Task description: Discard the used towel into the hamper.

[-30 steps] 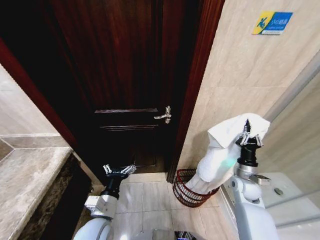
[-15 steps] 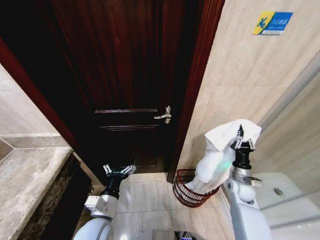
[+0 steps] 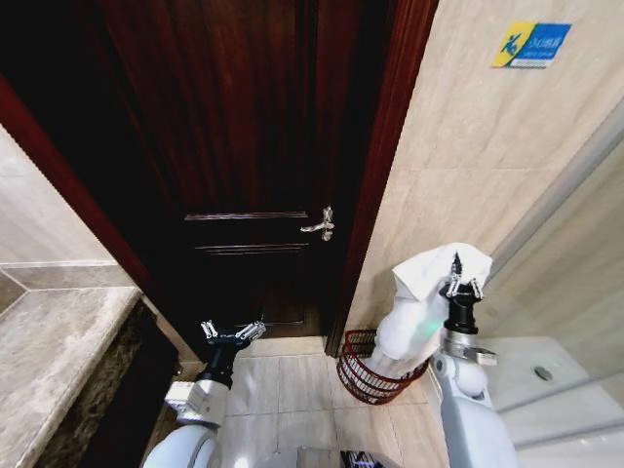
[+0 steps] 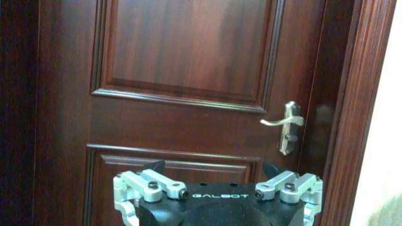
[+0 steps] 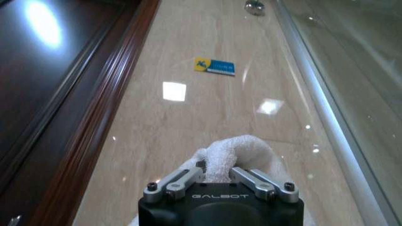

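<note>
A white towel hangs from my right gripper, which is shut on its top fold. The towel's lower end reaches down into the hamper, a dark reddish wire basket on the floor by the door frame. My right gripper is above the hamper and a little to its right. In the right wrist view the towel bulges between the fingers of the right gripper. My left gripper is open and idle low in front of the door; it appears again as the left gripper facing the door.
A dark wooden door with a metal handle stands shut left of the hamper. A beige tiled wall is behind the towel, with a glass shower panel on the right. A stone counter sits at the left.
My right gripper has come down and slightly left with the towel, so more of the towel sinks toward the hamper. The left arm has not moved.
</note>
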